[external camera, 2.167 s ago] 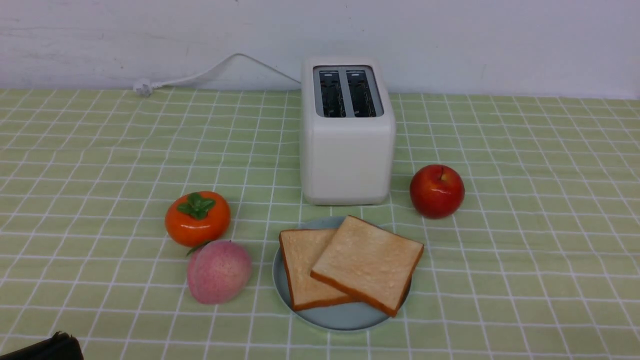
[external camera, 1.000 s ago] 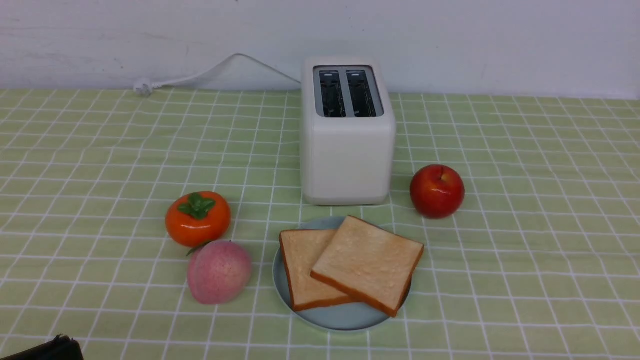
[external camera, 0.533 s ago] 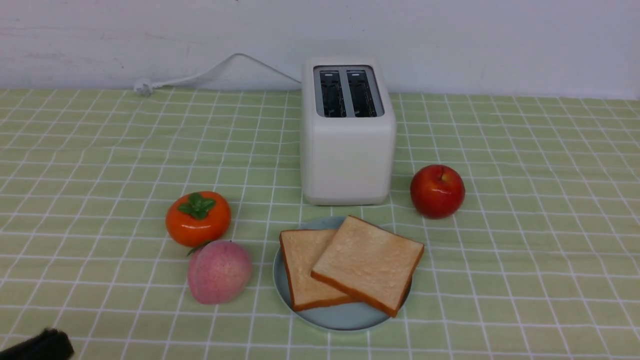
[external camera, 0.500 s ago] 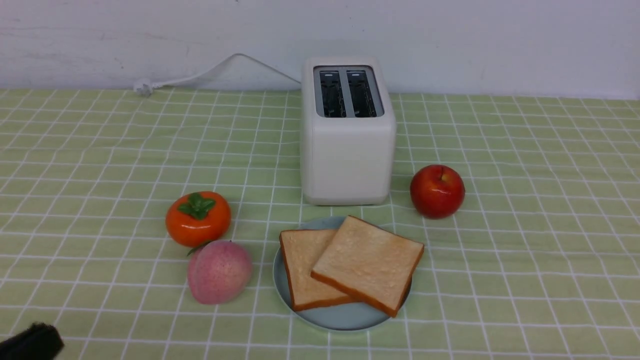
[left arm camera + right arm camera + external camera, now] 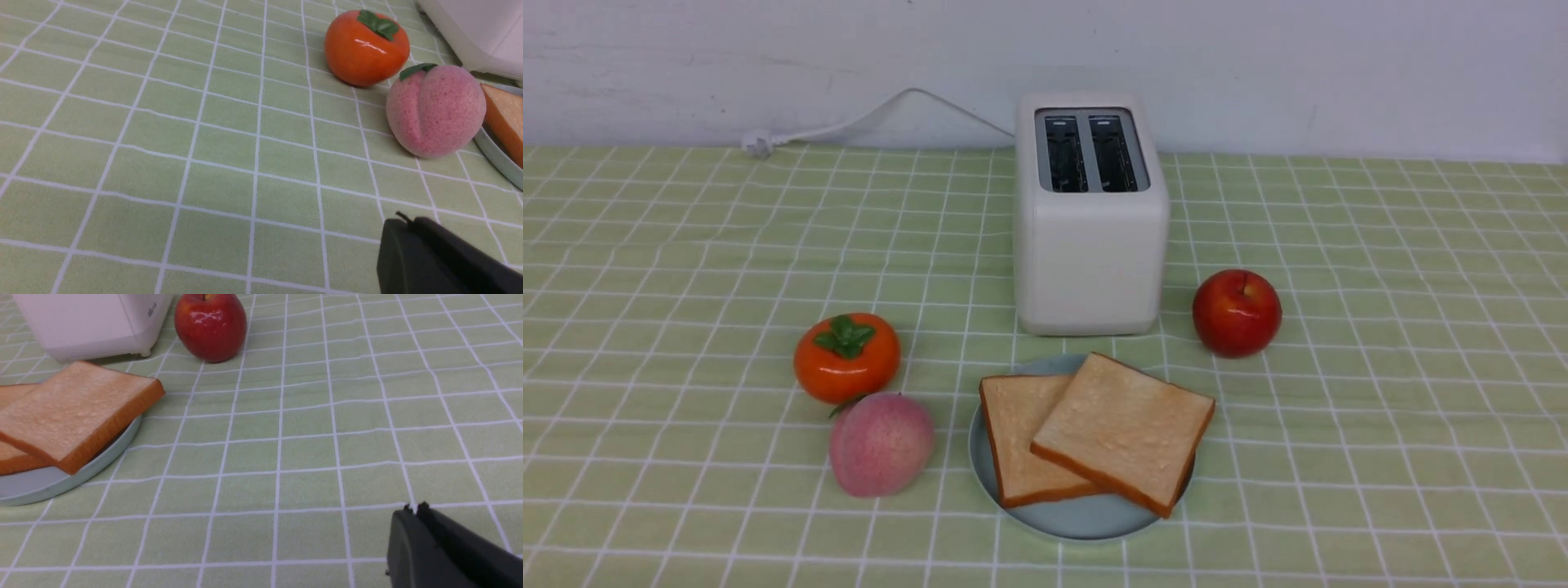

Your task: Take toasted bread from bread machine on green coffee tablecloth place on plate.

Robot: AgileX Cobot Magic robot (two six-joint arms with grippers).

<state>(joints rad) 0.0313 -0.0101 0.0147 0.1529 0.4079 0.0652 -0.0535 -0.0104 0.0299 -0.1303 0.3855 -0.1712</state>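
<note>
The green coffee tablecloth covers the whole tabletop. On it, near the middle of the far edge, stands the bread machine, both top slots dark and showing no bread, its power cord trailing toward the far left corner. Just in front of it, toward the near edge, sits the plate, and both slices of toasted bread lie on it, the right slice overlapping the left one and jutting past the plate's right rim. The task looks finished.

That overhang is the main risk: judged from here, a passing arm brushing the jutting corner could tip the upper slice onto the cloth. The peach lies just beside the plate's left rim, with the persimmon behind it and the apple to the toaster's right; any could roll if nudged.

The front view shows neither arm. Only the wrist views do: the left hand and right hand each appear as a dark tip with fingers pressed together, grasping nothing, low over bare cloth toward the near corners. The right wrist view also reveals the gap beneath the overhanging slice.
</note>
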